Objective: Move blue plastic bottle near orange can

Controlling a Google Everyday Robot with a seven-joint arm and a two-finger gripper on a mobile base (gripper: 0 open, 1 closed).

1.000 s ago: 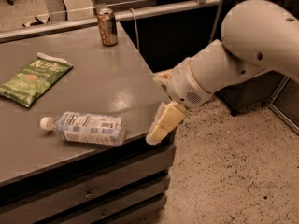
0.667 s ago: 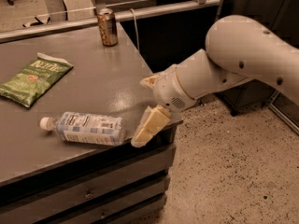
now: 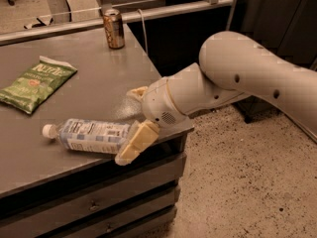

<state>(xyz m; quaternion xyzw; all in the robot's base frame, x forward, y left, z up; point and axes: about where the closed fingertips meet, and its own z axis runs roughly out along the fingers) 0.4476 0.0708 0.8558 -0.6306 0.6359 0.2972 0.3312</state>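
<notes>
The grey table [image 3: 94, 63] is the landmark here. The blue plastic bottle [image 3: 91, 135] lies on its side near the table's front edge, at an angle to that edge. Its white cap [image 3: 48, 130] points toward the table's left side, and its base points toward the front right corner. The printed label faces up.

The gripper [image 3: 128, 125] reaches in over the table's front right corner, at the base end of the bottle. Its two cream fingers are spread wide apart and released, not clenched. The near finger [image 3: 138, 140] slants down across the table's front edge and covers the bottle's base from the camera's side. The far finger [image 3: 134, 91] sits farther in on the table top, beyond the bottle. The bottle's base end therefore lies in the gap between the two fingers. Whether either finger actually touches the plastic cannot be told.

The white arm [image 3: 247, 73] stretches away from the corner, off the table's right side and over the speckled floor [image 3: 247, 182].

The orange can [image 3: 114, 29] stands upright at the table's back edge, near the back right corner and well apart from the bottle. A green chip bag [image 3: 37, 83] lies flat on the left part of the table, between the back edge and the bottle.
</notes>
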